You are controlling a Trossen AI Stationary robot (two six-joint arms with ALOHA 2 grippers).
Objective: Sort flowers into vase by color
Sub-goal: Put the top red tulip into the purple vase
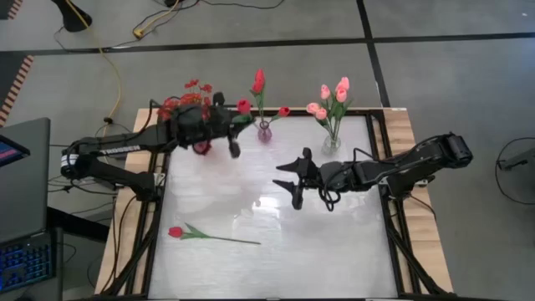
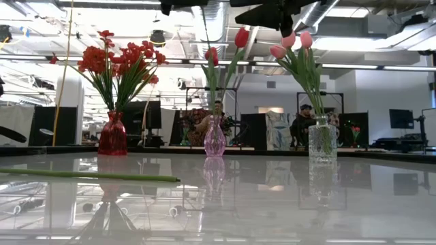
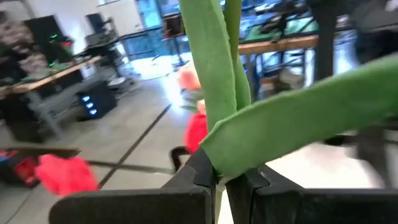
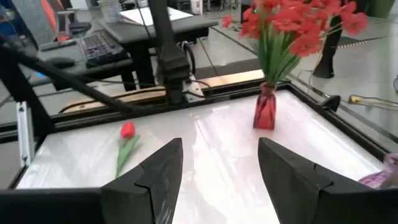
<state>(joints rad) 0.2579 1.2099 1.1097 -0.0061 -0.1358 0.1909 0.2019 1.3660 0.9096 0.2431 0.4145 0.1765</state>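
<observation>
My left gripper point(image 1: 227, 125) point(image 3: 222, 180) is at the table's far left, beside the pink vase point(image 1: 264, 131), and is shut on a red tulip point(image 1: 243, 106). That vase point(image 2: 214, 139) holds red tulips point(image 1: 258, 79). A clear vase point(image 1: 332, 144) point(image 2: 322, 139) holds pink tulips point(image 1: 334, 94). The red vase point(image 2: 112, 134) point(image 4: 265, 109) holds sprays of small red blossoms point(image 1: 188, 94). Another red tulip point(image 1: 175, 232) point(image 4: 127, 130) lies flat on the table near the left front. My right gripper point(image 1: 297, 180) point(image 4: 221, 168) hangs open over the table's middle. My left gripper pinches the red tulip's green stem point(image 3: 225, 163), where a leaf point(image 3: 311, 118) branches off, between its two fingers. The stem point(image 3: 233, 74) and a long leaf run on past the fingertips. The tulip is lifted clear of the table, its bud toward the pink vase.
The three vases stand in a row along the table's far edge. A raised dark frame point(image 1: 380, 159) borders the white table top. Bare surface point(image 1: 318, 251) lies toward the near right. A laptop point(image 1: 21, 167) sits off the table's left side.
</observation>
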